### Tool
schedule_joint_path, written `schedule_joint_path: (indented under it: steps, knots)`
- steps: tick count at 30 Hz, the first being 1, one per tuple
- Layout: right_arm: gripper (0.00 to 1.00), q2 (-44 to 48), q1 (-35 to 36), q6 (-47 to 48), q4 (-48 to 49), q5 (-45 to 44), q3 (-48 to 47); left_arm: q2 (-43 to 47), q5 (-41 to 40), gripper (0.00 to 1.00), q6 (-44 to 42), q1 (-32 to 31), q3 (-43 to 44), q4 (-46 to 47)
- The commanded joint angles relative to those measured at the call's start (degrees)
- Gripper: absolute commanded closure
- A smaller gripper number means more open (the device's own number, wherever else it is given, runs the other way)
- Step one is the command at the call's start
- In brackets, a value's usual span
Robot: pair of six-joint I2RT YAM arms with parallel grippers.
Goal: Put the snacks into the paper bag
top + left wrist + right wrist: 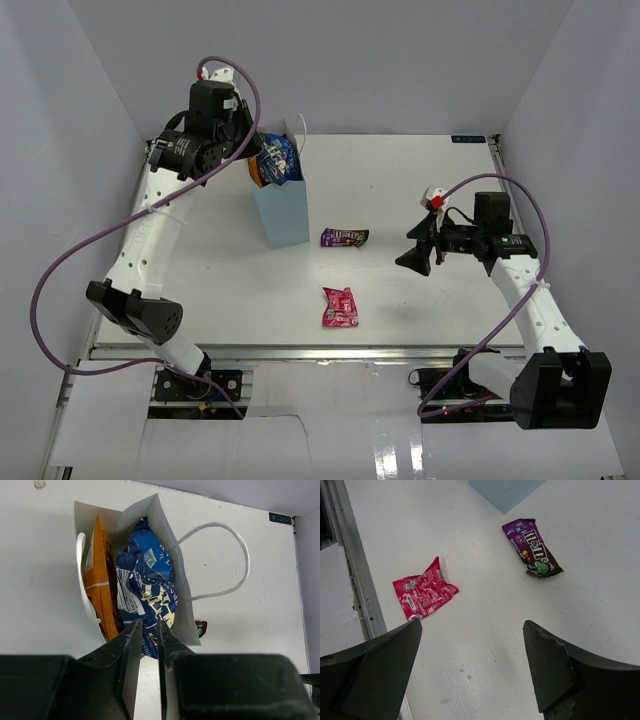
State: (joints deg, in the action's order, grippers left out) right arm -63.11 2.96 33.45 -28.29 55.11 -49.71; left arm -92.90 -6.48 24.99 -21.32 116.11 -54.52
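Snacks in bag [285,215]: orange packet [100,590], two blue packets [150,580].
Snacks on table [420,310]: purple packet [532,547], red packet [422,595].
Your left gripper [147,625]: over bag, jaws nearly together at blue packet; you cannot tell any grip.
Your right gripper [472,626]: jaws wide apart.

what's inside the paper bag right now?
Looking down into the paper bag: an orange chip bag standing on edge beside a dark blue candy bag and a brighter blue one. Those three fill the opening, so anything underneath them is covered.
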Motion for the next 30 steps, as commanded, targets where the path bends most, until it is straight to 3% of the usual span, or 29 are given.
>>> schedule_joint_path:
  steps: [1, 19, 30]
  knots:
    - [0.12, 0.0, -0.2, -0.1, 1.9, 0.0, -2.2, -1.2, 0.8, 0.71, 0.8, -0.3, -0.5, -2.3]
    - [0.12, 0.4, -0.1, -0.3, 2.0, -0.5, -2.7, -14.1, 1.4, 0.59, -0.2, -0.4, 7.4, -1.2]
    - [0.12, 0.9, -0.1, -0.5, 2.2, 0.0, -1.6, -14.6, -0.6, 0.54, -2.0, -0.4, -1.4, 0.0]
